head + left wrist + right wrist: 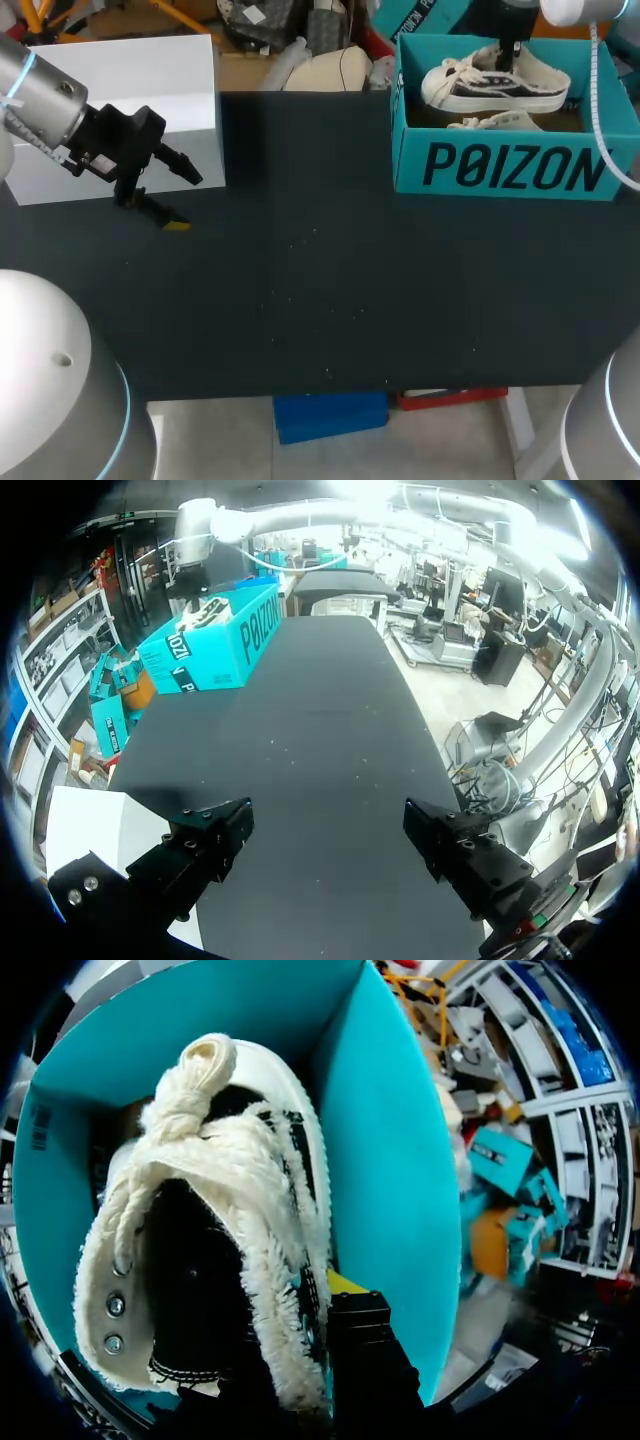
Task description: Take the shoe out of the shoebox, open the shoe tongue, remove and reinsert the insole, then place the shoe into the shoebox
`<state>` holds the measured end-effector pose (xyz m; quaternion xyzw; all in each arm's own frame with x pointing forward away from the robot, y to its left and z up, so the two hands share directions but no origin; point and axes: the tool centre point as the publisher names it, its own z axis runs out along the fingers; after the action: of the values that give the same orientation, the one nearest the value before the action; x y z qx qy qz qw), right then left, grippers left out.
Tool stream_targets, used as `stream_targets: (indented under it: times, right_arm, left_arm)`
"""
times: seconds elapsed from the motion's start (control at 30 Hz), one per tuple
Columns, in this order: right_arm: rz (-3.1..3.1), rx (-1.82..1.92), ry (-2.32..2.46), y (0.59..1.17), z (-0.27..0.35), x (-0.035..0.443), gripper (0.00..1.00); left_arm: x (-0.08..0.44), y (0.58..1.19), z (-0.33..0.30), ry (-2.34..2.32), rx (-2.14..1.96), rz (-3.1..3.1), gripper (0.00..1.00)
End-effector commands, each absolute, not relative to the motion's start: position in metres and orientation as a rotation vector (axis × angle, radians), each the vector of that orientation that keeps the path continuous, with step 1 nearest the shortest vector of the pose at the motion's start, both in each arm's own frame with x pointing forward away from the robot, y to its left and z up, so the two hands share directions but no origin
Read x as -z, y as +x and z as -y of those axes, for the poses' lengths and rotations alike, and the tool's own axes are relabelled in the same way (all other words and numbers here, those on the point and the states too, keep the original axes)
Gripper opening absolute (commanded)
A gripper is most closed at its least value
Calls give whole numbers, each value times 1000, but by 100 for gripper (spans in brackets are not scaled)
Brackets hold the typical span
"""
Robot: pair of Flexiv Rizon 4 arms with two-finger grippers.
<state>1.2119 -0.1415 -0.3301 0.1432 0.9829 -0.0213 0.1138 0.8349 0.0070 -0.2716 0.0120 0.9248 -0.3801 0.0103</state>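
Observation:
A teal shoebox (510, 165) stands at the table's back right; in the left wrist view this shoebox (215, 640) lies far ahead. Inside it lies a black-and-white shoe (495, 85) with a frayed white collar, and a second shoe (500, 122) in front of it. My right gripper (511, 55) reaches down into the box. Up close, the right gripper (310, 1305) is shut on the shoe's (230, 1200) fuzzy side collar, one yellow fingertip (345, 1282) outside it and the other finger hidden inside. My left gripper (165, 195) hangs open and empty at the left, above the table (330, 845).
A white box stands at the back left, partly under my left gripper, and shows beside the left finger as a white block (80, 820). The black table top (330, 280) stretches between the white box and the shoebox.

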Motion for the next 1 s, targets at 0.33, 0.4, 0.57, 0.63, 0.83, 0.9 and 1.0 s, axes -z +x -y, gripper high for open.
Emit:
stream_targets:
  times: [0.33, 0.4, 0.57, 0.63, 0.83, 0.9, 1.0]
  right_arm:
    - [-2905, 42, 423, 1221, 140, 352, 0]
    - [-2906, 40, 421, 1220, 140, 352, 0]
    - [-2914, 23, 417, 1215, 142, 355, 0]
    - [-2918, 17, 415, 1214, 142, 355, 0]
    - [-2927, 0, 416, 1209, 141, 354, 31]
    - [-2924, -3, 423, 1208, 141, 352, 31]
    - [-2921, 7, 424, 1206, 143, 346, 22]
  left_arm:
    - [272, 834, -7, 36, 1182, -2885, 100]
    - [272, 834, -7, 36, 1182, -2885, 100]
    - [272, 834, -7, 36, 1182, -2885, 100]
    - [272, 834, -7, 36, 1182, -2885, 100]
    - [272, 834, -7, 36, 1182, -2885, 100]
    - [272, 834, -7, 36, 1182, -2885, 100]
    - [272, 834, -7, 36, 1182, -2885, 100]
